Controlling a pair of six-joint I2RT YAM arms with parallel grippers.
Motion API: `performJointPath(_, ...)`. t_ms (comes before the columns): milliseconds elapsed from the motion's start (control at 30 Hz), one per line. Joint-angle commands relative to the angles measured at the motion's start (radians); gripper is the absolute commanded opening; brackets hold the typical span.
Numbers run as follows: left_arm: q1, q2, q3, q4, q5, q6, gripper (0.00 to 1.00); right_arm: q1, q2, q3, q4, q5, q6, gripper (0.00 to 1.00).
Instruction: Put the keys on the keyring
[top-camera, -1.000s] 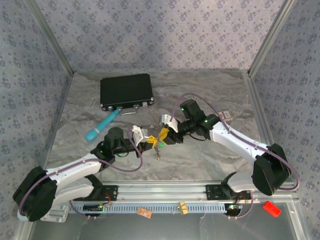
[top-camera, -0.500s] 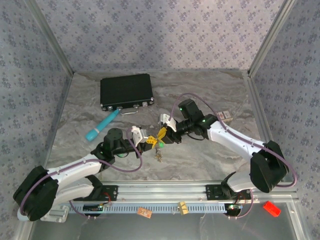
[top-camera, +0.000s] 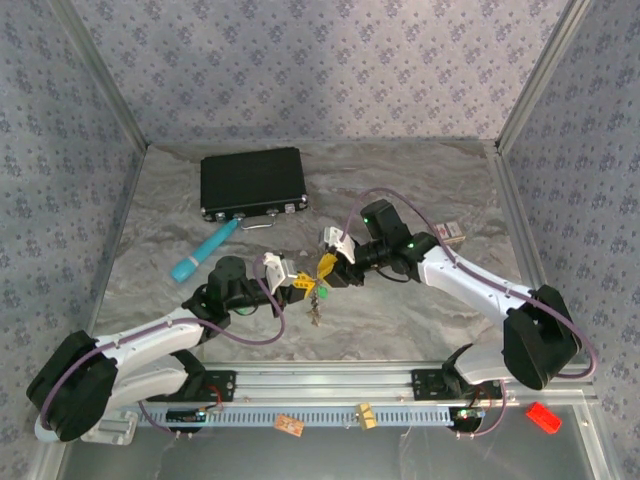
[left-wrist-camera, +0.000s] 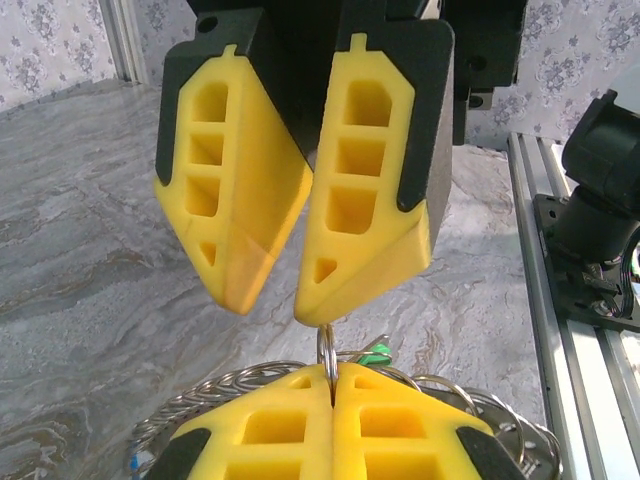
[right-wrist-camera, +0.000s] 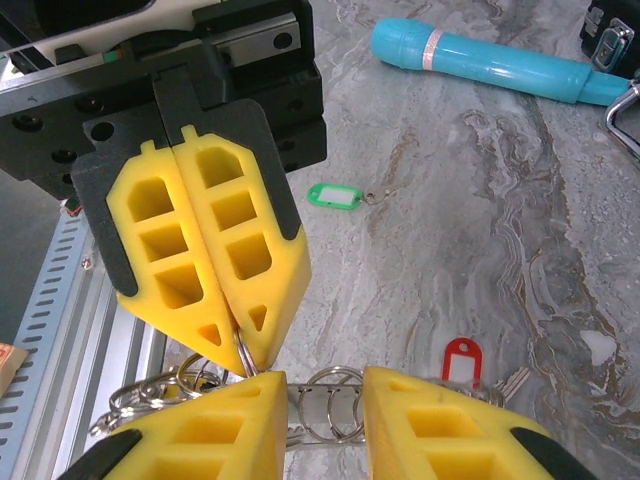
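Observation:
My left gripper (left-wrist-camera: 331, 375) is shut on the keyring (left-wrist-camera: 328, 347), a thin metal ring standing edge-on between its yellow pads. More wire rings (left-wrist-camera: 240, 380) fan out below it, with a green key (left-wrist-camera: 375, 353) among them. My right gripper (right-wrist-camera: 325, 400) faces it tip to tip and is open, with silvery rings (right-wrist-camera: 335, 402) in the gap between its fingers. One right fingertip (left-wrist-camera: 325, 300) touches the top of the held ring. A green key (right-wrist-camera: 333, 196) and a red key (right-wrist-camera: 461, 360) lie on the table below. Both grippers meet at mid-table (top-camera: 312, 278).
A black case (top-camera: 252, 183) sits at the back left, with a teal tube (top-camera: 203, 252) in front of it. A small box (top-camera: 452, 232) lies behind the right arm. The aluminium rail (top-camera: 330, 385) runs along the near edge.
The right jaws narrowed a little, then widened again. Both grippers stay tip to tip at the keyring, almost unmoved.

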Motion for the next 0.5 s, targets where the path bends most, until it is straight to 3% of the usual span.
performJointPath(0,-0.004,0.0,0.018,0.084,0.045,0.001,0.0,0.007,0.002,-0.01,0.012,0.006,0.01,0.27)
performJointPath(267,-0.003,0.001,0.019,0.084,0.045,0.001,0.0,0.008,0.024,-0.005,-0.008,-0.064,-0.01,0.27)
performJointPath(467,-0.003,0.003,0.027,0.061,0.039,0.011,0.0,-0.031,-0.047,-0.071,0.098,0.027,0.041,0.27)
